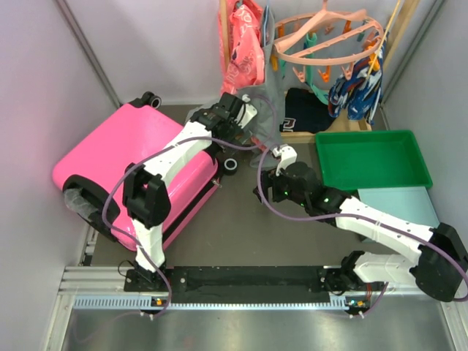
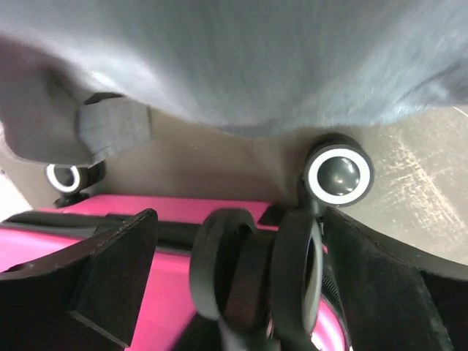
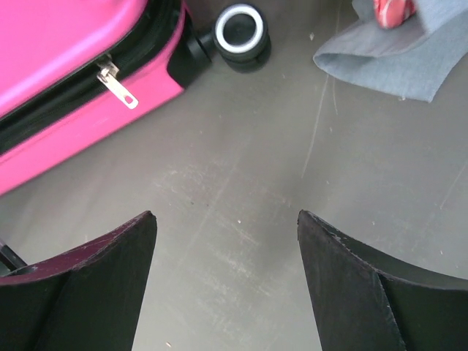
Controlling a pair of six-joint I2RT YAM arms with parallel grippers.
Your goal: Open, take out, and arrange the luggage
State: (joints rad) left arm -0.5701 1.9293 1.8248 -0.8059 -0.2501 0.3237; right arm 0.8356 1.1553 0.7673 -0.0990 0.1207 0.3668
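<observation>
**A:** Opening step, I'd say. The large hot-pink hard-shell suitcase (image 1: 139,146) lies shut, black zipper seam closed all along the side we can see.

**B:** And the left gripper (image 2: 245,281)?

**A:** Jaws spread wide, straddling a black twin caster wheel (image 2: 300,263) at the case's corner. It's clamping nothing.

**B:** The right gripper (image 3: 227,278)?

**A:** Released too, and empty, hanging over bare grey tabletop (image 3: 241,183). The case sits ahead and to its left, silver zipper pull (image 3: 117,86) right there on the seam.

**B:** So the next move?

**A:** My guess: reach forward-left, pinch that small tab squarely, then drag it along the seam. Fiddly work.

**B:** How does the case lie?

**A:** On its broad side, long axis diagonal. The wheel end points at the left gripper, the handle end back toward that arm's base.
</observation>
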